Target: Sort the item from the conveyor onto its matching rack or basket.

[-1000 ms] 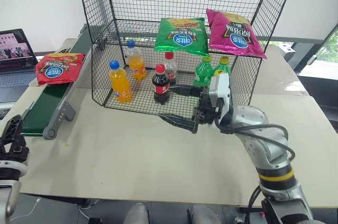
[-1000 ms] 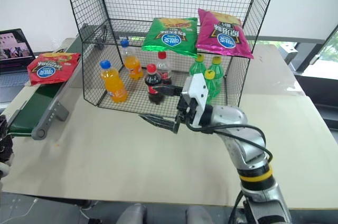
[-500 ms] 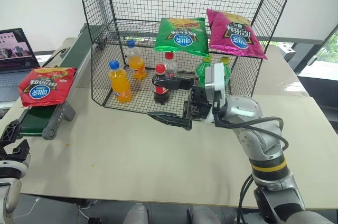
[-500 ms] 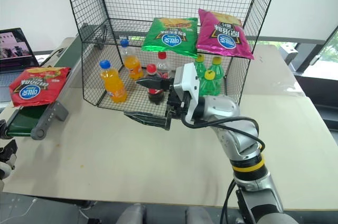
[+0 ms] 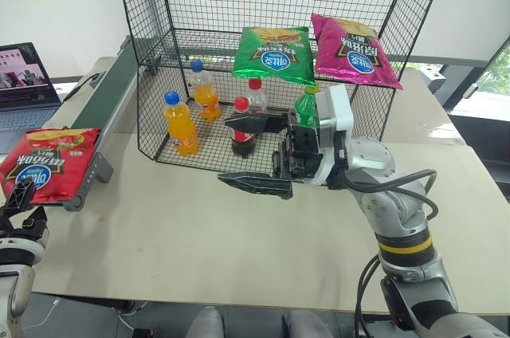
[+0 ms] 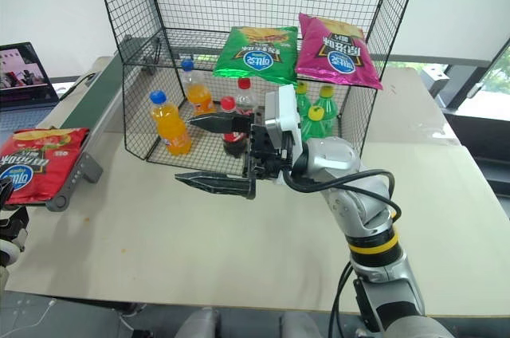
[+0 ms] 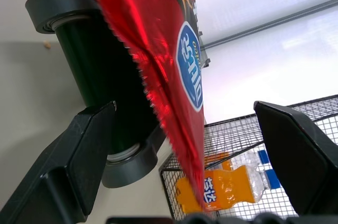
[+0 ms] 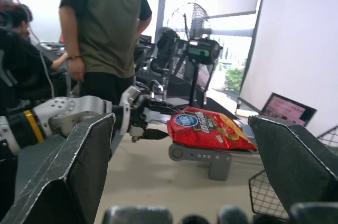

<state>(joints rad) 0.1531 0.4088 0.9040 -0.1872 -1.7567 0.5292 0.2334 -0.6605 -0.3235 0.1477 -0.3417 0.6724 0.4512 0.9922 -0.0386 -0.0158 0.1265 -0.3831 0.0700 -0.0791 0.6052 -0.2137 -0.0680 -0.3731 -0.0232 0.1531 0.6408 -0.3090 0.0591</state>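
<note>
just ahead of the left gripper's spread fingers [image 7: 79, 171], red bag [image 5: 48, 164].

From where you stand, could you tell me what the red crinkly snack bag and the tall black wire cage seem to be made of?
Red crinkly snack bag: apparently glossy plastic foil, creased, with a serrated edge. Tall black wire cage: thin grid mesh, probably black-coated metal.

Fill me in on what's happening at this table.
A humanoid robot is sorting snacks. A red snack bag hangs over the roller end of the green conveyor, right in front of the left gripper, whose fingers are spread wide on either side of it but not closed. The right gripper is open too, held in front of the black wire rack. That rack holds a green bag, a pink bag and drink bottles.
</note>
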